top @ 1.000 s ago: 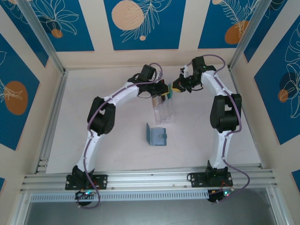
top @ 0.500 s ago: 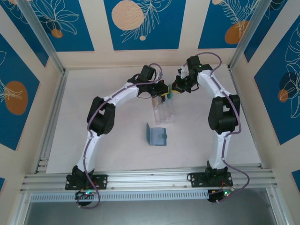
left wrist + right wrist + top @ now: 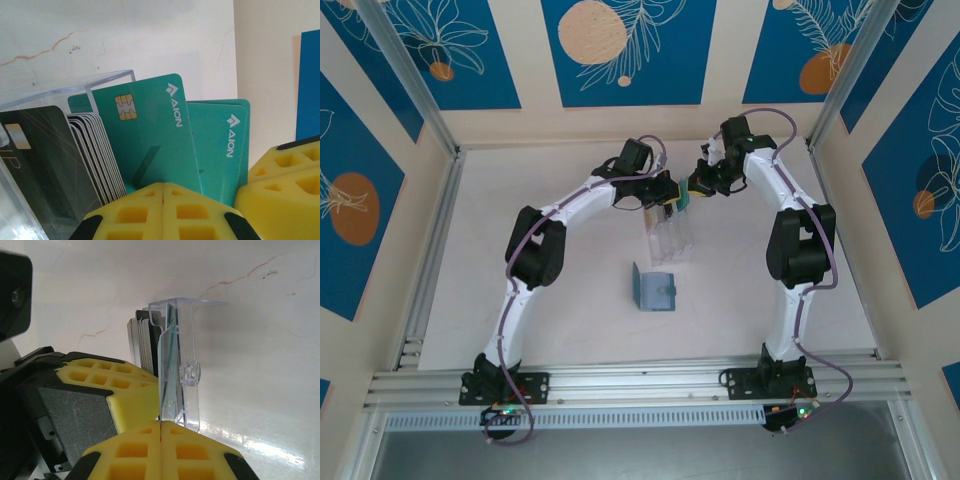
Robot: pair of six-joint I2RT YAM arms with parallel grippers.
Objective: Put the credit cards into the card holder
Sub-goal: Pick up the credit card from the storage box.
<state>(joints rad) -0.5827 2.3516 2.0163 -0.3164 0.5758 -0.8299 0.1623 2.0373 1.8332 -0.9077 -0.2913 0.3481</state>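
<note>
A slate-teal wallet lies open on the table in front of the card holder, a clear rack (image 3: 670,240). The credit cards stand in that rack: a teal chip card (image 3: 145,135) in front, a second teal one (image 3: 220,145) behind it, and several grey ones (image 3: 95,155). My left gripper (image 3: 164,186) is shut with nothing between its fingers, its tip against the front teal card. My right gripper (image 3: 161,424) is shut on the edge of a teal card (image 3: 161,390), seen edge-on. From above, the left gripper (image 3: 672,197) and the right gripper (image 3: 692,190) meet over the rack's far end.
A dark card (image 3: 35,160) stands at the rack's far end. The rack's clear wall (image 3: 187,340) rises just right of the held card. The right gripper's yellow fingers (image 3: 285,175) sit close beside the left gripper. A metal rail (image 3: 435,250) borders the white table.
The right wrist has edged slightly left, closer to the rack's far end. The left arm, the rack and the wallet have stayed where they were.
</note>
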